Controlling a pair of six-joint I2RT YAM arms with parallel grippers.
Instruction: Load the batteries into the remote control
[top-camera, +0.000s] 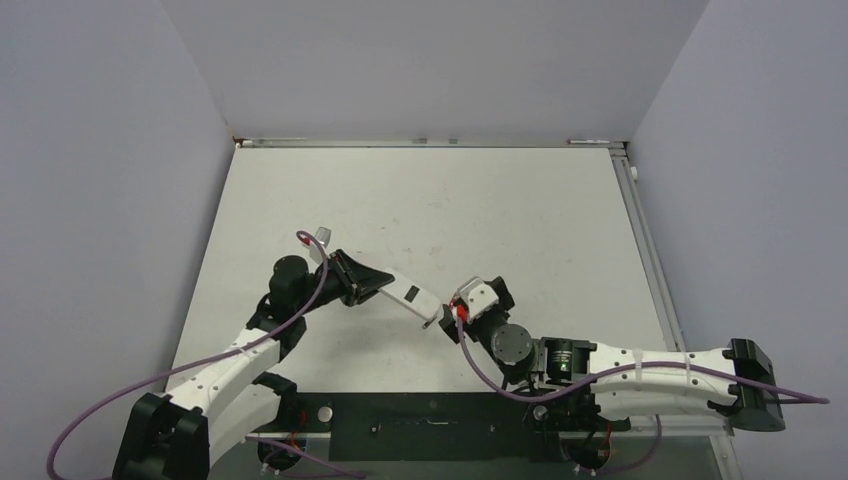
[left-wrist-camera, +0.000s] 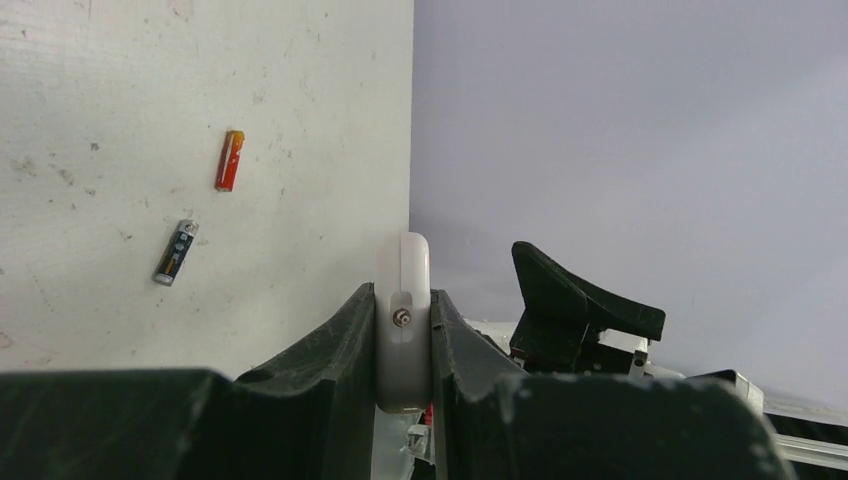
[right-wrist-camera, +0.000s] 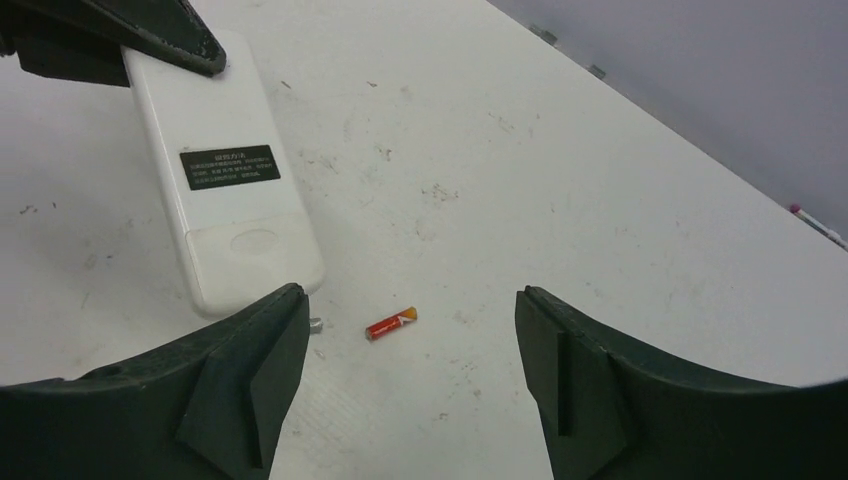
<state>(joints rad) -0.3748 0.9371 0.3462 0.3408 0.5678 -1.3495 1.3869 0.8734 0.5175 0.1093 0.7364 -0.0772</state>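
Note:
My left gripper (top-camera: 383, 285) is shut on one end of the white remote control (top-camera: 412, 298), which is held well above the table with its plain back and dark label up (right-wrist-camera: 222, 170). In the left wrist view the remote (left-wrist-camera: 403, 300) is clamped edge-on between the fingers. The reddish battery (right-wrist-camera: 391, 323) lies on the table between the open fingers of my right gripper (right-wrist-camera: 405, 305), just past the remote's free end. Only the pale tip of the dark battery (right-wrist-camera: 315, 324) shows beside my right gripper's left finger. Both batteries show in the left wrist view, the reddish one (left-wrist-camera: 230, 160) and the dark one (left-wrist-camera: 175, 252).
The white table (top-camera: 500, 210) has grey walls on three sides and a metal rail along its right edge (top-camera: 640, 230). The arm bases stand on a dark strip at the near edge (top-camera: 430, 430). My right gripper (top-camera: 470, 300) is close to the remote's free end.

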